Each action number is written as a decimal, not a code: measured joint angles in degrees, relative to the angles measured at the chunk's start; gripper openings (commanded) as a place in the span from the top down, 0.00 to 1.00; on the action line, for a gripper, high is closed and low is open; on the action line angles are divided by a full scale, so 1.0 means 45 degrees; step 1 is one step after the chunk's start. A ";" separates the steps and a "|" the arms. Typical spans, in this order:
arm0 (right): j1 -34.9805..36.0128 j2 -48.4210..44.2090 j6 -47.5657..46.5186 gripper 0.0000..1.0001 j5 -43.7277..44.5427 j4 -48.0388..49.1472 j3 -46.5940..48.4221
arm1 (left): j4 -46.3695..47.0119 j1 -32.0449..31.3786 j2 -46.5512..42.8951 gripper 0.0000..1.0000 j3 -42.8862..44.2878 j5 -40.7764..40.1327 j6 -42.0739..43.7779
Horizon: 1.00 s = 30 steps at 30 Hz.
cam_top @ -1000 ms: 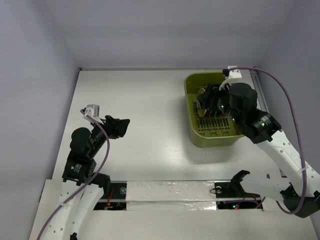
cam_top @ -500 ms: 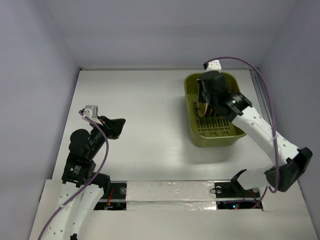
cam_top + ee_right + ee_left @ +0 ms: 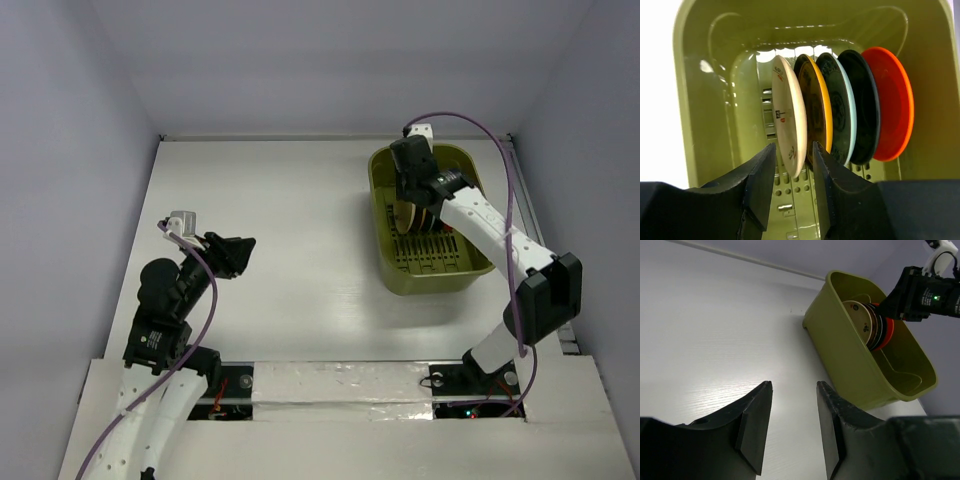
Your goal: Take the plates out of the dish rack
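Table: a white rectangular tabletop (image 3: pixel 290 250) is closed in by pale walls on the left, far and right sides; a broad stretch of its surface lies between the left arm and the rack.
Dish rack: an olive-green rectangular plastic tub with rounded corners and a slotted bottom (image 3: pixel 425 283) (image 3: pixel 840 355) (image 3: pixel 700 100) is set in the far right part of the table. Its long axis runs near to far, and its right wall lies close to the table's right edge.
Right arm: it is bent over the rack from the near right, with its wrist above the rack's far half.
Left arm: it is raised at the near left, well apart from the rack.
Plates: five small round plates are stood on edge in the rack's far half. The row runs left to right across the short axis, with faces turned left and right and rims up.
Order from the left: cream spotted plate (image 3: pixel 787 125) (image 3: pixel 860 320), yellow-rimmed patterned plate (image 3: pixel 820 112), dark plate with a pale rim (image 3: pixel 842 115), black plate (image 3: pixel 867 110), plain orange-red plate (image 3: pixel 892 107) (image 3: pixel 888 330).
Room between plates: the gaps are narrow; the widest free side is left of the cream plate, towards the rack's left wall.
Right gripper (image 3: pixel 793 150) (image 3: pixel 408 185): the fingers are held apart, one on each side of the cream plate's rim, and no clamping is seen.
Left gripper (image 3: pixel 794 390) (image 3: pixel 240 250): the fingers are spread, nothing is held between them, and they are pointed towards the rack.
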 measured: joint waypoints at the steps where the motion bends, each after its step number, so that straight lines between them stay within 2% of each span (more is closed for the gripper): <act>1: -0.0029 0.0199 -0.0034 0.59 0.0005 0.0005 0.0044 | 0.0000 0.0000 0.0000 0.62 0.0000 0.0000 -0.0005; 15: -0.0253 0.1719 -0.0393 0.67 0.0471 0.0219 0.0291 | 0.0000 0.0000 -0.0102 0.62 0.0000 -0.0005 0.0000; 21: -0.0262 0.1889 -0.0539 0.77 0.0937 0.0291 0.0296 | 0.0000 0.0000 -0.0107 0.62 0.0000 0.0000 0.0000; 25: -0.0262 0.1943 -0.0680 0.91 0.1146 0.0316 0.0311 | 0.0000 0.0000 -0.0141 0.62 0.0000 0.0000 0.0000; 30: -0.0316 0.1943 -0.1010 1.00 0.1642 0.0248 0.0330 | 0.0005 0.0000 -0.0194 0.62 0.0000 0.0029 0.0000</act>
